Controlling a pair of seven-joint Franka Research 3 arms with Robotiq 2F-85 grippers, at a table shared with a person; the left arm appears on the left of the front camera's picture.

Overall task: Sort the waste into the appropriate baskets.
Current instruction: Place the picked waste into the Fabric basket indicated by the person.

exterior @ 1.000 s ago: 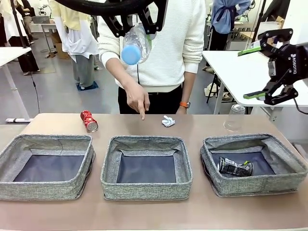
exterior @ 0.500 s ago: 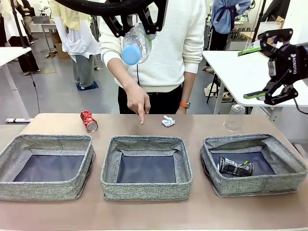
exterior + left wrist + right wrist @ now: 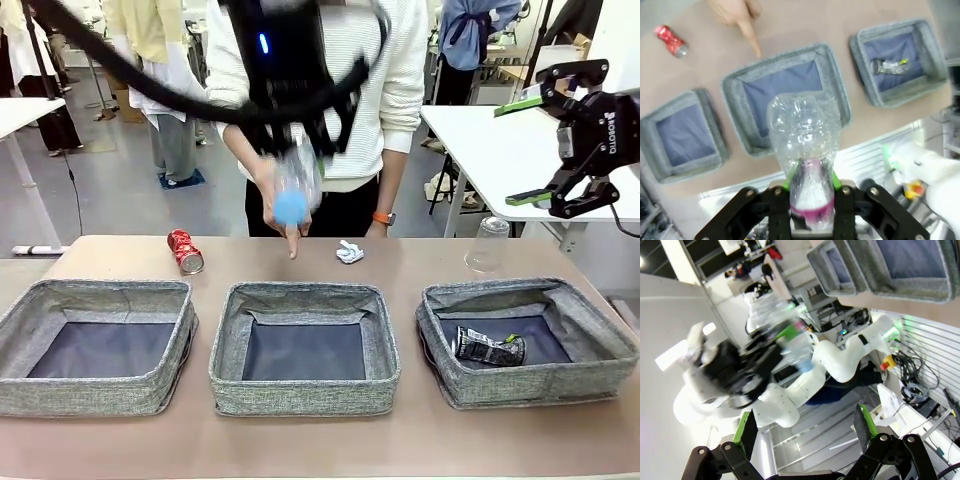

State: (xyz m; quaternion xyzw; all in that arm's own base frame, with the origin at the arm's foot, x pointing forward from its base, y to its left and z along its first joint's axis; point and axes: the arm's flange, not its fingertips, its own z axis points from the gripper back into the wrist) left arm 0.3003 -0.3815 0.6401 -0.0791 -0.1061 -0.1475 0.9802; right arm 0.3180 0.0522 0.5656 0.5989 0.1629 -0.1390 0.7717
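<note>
Left gripper [image 3: 811,181] around clear bottle [image 3: 805,130], pink label [image 3: 813,212] plain in left wrist view.

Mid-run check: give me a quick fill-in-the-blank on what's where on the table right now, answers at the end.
The left gripper is shut on the clear plastic ___.
The crushed dark can lies in the ___ basket.
The person's hand points at the table by the ___ basket's far rim.
The right gripper has its jaws ___.
Missing: bottle; right; middle; open.
</note>
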